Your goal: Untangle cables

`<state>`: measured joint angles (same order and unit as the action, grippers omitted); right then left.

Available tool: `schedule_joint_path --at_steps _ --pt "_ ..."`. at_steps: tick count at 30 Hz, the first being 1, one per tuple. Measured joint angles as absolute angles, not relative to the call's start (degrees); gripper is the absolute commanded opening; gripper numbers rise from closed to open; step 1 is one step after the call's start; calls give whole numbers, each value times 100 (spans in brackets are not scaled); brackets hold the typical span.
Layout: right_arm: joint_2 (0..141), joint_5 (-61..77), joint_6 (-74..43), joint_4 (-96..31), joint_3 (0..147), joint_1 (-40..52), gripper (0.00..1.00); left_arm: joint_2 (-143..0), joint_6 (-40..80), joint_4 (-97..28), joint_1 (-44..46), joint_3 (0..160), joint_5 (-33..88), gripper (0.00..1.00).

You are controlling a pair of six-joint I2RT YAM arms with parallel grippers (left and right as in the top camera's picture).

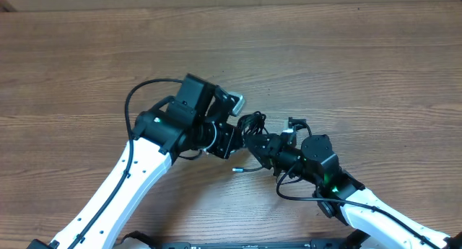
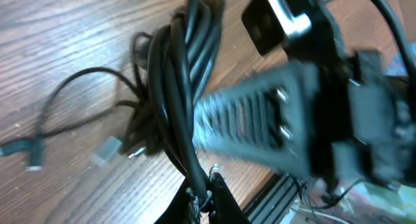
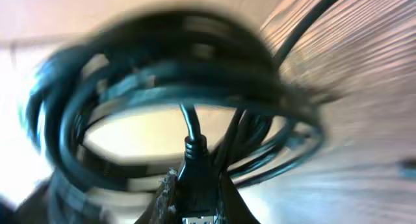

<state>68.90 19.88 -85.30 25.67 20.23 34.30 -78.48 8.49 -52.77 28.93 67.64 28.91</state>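
Observation:
The cables (image 1: 252, 124) form one tangled black bundle held above the table between my two grippers. The left wrist view shows the coil (image 2: 174, 81) as several looped strands, with my left gripper (image 2: 200, 193) shut on one strand at the bottom. One loose end with a plug (image 2: 31, 152) hangs above the wood at the left. My right gripper (image 3: 197, 188) is shut on a black plug connector (image 3: 195, 165), and the coil (image 3: 169, 87) hangs blurred in front of it. From overhead, the left gripper (image 1: 237, 139) and right gripper (image 1: 258, 145) are almost touching.
The wooden table (image 1: 346, 54) spreads out on all sides. A small plug end (image 1: 238, 169) hangs above it just in front of the grippers. In the left wrist view the right arm's ribbed finger (image 2: 260, 120) crosses close by, blurred.

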Motion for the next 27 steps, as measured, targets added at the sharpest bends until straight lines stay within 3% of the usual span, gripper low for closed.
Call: schedule_joint_path --at_steps 6,15,17,20,23,27 --pt "6890 1109 -8527 2709 2023 3433 10 -7848 296 -5400 2917 6764 3627 4" --pt "6890 620 -8530 3356 2023 3459 22 -7848 -836 -5489 2917 6764 5363 4" --pt "6888 475 -8484 3288 2023 3470 34 -7850 -1009 -5478 2915 6764 5614 4" --pt "6866 381 -8228 3024 2023 3507 71 -7852 -1146 -5463 2886 6764 5776 4" --pt "6862 255 -7933 2630 2027 3522 97 -7854 -1234 -5468 2832 6764 5881 4" --pt "6895 193 -7485 2318 2023 3444 100 -7843 -1262 -5489 2716 6764 5933 4"
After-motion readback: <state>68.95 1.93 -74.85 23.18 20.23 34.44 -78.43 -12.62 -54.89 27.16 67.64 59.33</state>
